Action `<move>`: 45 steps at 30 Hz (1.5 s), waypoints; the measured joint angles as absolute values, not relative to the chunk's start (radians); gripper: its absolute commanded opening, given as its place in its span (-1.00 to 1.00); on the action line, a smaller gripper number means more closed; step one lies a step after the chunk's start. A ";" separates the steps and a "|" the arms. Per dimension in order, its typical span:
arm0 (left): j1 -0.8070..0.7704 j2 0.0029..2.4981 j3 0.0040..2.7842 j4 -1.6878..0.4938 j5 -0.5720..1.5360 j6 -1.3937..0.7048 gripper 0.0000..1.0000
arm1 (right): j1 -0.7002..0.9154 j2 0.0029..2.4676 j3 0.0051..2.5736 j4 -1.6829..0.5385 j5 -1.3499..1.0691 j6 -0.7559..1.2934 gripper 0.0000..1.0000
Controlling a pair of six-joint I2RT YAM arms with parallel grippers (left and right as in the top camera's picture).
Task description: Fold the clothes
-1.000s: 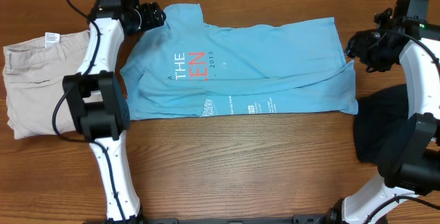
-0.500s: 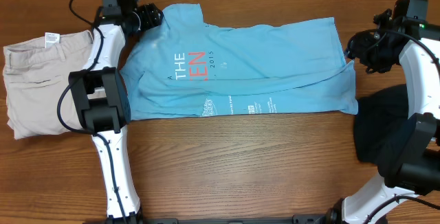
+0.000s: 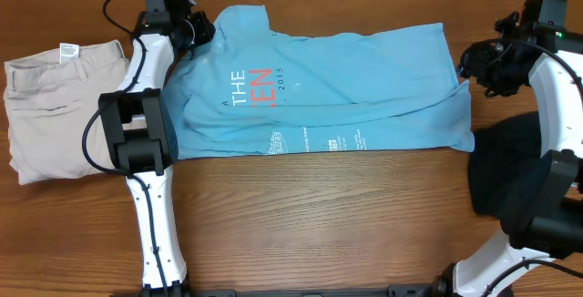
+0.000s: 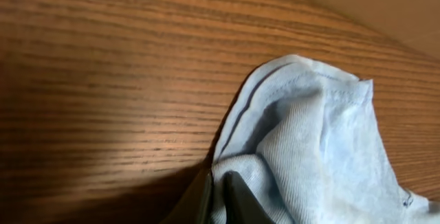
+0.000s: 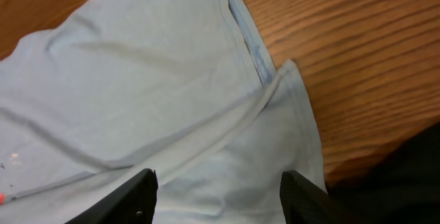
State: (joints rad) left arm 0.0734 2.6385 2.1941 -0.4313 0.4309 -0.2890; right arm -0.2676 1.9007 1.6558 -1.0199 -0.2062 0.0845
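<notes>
The light blue T-shirt (image 3: 346, 87) is spread across the middle of the bench (image 3: 319, 224), toward its far edge, with white and red lettering facing up and a fold line running across its near half. The left fingers (image 4: 218, 200) are closed on the shirt's far-left sleeve, close to the far edge of the bench; blue cloth is seen pinched between them in the wrist view. The right fingers (image 3: 472, 64) are held apart above the shirt's right end, with nothing gripped. The beige shorts (image 3: 50, 106) are laid at the left edge, just beside the shirt. The black garment (image 3: 501, 165) is heaped at the right edge, partly hidden by the right arm (image 3: 556, 106).
</notes>
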 measured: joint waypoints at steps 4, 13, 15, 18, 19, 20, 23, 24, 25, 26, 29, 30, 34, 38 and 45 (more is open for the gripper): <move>0.073 2.638 2.211 -0.495 0.435 -0.289 -0.92 | -0.268 1.901 1.656 -0.964 -0.206 0.081 0.20; 0.073 2.638 2.270 -0.694 0.445 -0.309 -0.92 | -0.241 1.989 1.661 -0.683 -0.207 0.006 0.42; 0.073 2.636 2.273 -0.717 0.447 -0.312 -0.92 | -0.225 2.045 1.663 -0.581 -0.209 -0.006 0.48; 0.073 2.631 2.275 -0.756 0.450 -0.312 -0.92 | -0.200 2.140 1.663 -0.426 -0.219 -0.014 0.51; 0.073 2.630 2.277 -0.768 0.450 -0.312 -0.92 | -0.192 2.169 1.663 -0.373 -0.222 -0.018 0.52; 0.072 2.629 2.277 -0.776 0.450 -0.312 -0.92 | -0.186 2.199 1.663 -0.311 -0.223 -0.020 0.51; 0.071 2.629 2.278 -0.781 0.450 -0.312 -0.92 | -0.170 2.259 1.663 -0.207 -0.229 -0.022 0.51; 0.071 2.629 2.278 -0.782 0.450 -0.312 -0.92 | -0.167 2.276 1.663 -0.181 -0.229 -0.022 0.51; 0.071 2.629 2.278 -0.782 0.450 -0.312 -0.92 | -0.165 2.288 1.663 -0.162 -0.229 -0.019 0.51; 0.071 2.629 2.278 -0.783 0.450 -0.312 -0.92 | -0.165 2.304 1.663 -0.142 -0.229 -0.017 0.51; 0.070 2.628 2.278 -0.783 0.448 -0.312 -0.92 | -0.165 2.340 1.663 -0.118 -0.227 -0.012 0.51; 0.070 2.628 2.278 -0.783 0.447 -0.312 -0.92 | -0.165 2.353 1.663 -0.113 -0.223 -0.010 0.52; 0.067 2.627 2.278 -0.783 0.440 -0.312 -0.92 | -0.165 2.381 1.663 -0.087 -0.200 -0.008 0.51; 0.067 2.627 2.278 -0.784 0.437 -0.312 -0.92 | -0.165 2.384 1.663 -0.047 -0.190 -0.006 0.51; 0.063 2.626 2.278 -0.785 0.430 -0.312 -0.91 | -0.165 2.417 1.665 0.008 -0.171 -0.008 0.51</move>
